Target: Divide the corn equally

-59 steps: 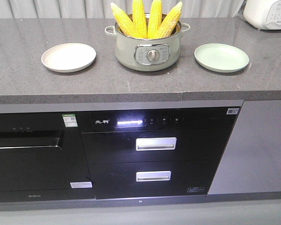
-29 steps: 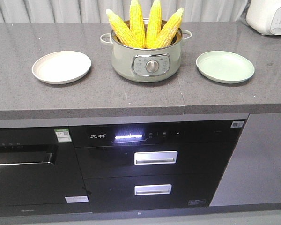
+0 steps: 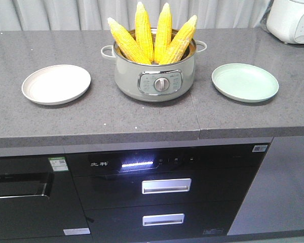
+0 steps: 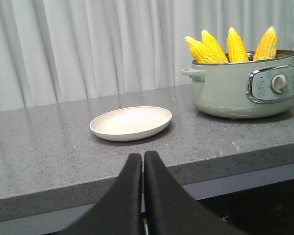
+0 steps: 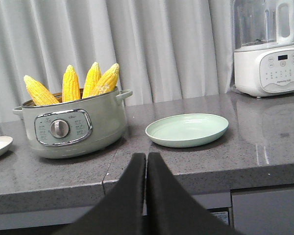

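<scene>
Several yellow corn (image 3: 151,33) cobs stand tips up in a pale green pot (image 3: 153,76) at the middle of the grey counter. The corn (image 4: 229,46) and pot (image 4: 242,88) show at the right of the left wrist view, and the corn (image 5: 73,85) and pot (image 5: 73,125) at the left of the right wrist view. A cream plate (image 3: 56,84) (image 4: 131,122) lies left of the pot, a mint plate (image 3: 245,82) (image 5: 187,129) right of it. Both plates hold nothing. My left gripper (image 4: 143,159) and right gripper (image 5: 146,159) are shut and hang in front of the counter edge.
A white appliance (image 3: 293,15) (image 5: 268,54) stands at the counter's back right corner. Curtains hang behind the counter. Below the counter edge (image 3: 142,135) are black cabinet drawers with metal handles (image 3: 166,186).
The exterior view has moved closer and higher, so the counter, pot and plates sit lower and larger in frame. The corn and plates have not moved.
</scene>
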Available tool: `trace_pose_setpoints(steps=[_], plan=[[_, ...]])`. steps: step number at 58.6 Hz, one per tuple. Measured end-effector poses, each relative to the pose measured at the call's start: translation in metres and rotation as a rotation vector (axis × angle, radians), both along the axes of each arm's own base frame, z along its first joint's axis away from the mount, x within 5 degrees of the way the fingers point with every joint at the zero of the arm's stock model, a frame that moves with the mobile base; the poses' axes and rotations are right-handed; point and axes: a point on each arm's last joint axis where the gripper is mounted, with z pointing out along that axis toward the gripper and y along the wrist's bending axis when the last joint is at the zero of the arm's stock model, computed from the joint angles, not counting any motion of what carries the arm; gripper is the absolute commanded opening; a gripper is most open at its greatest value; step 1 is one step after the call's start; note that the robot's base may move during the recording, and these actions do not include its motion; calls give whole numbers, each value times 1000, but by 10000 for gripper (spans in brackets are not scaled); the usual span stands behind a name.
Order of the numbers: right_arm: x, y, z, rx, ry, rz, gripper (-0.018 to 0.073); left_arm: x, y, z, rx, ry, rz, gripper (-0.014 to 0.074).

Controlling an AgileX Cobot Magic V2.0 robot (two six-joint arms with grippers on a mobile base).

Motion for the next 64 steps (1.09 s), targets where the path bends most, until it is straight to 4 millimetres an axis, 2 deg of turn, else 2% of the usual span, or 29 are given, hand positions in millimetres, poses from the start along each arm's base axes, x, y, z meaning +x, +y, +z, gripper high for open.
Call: trace_pose_setpoints(steps=[64], plan=[[0, 0, 0, 0, 0, 0, -2, 0, 0, 0, 0, 0, 0, -6]])
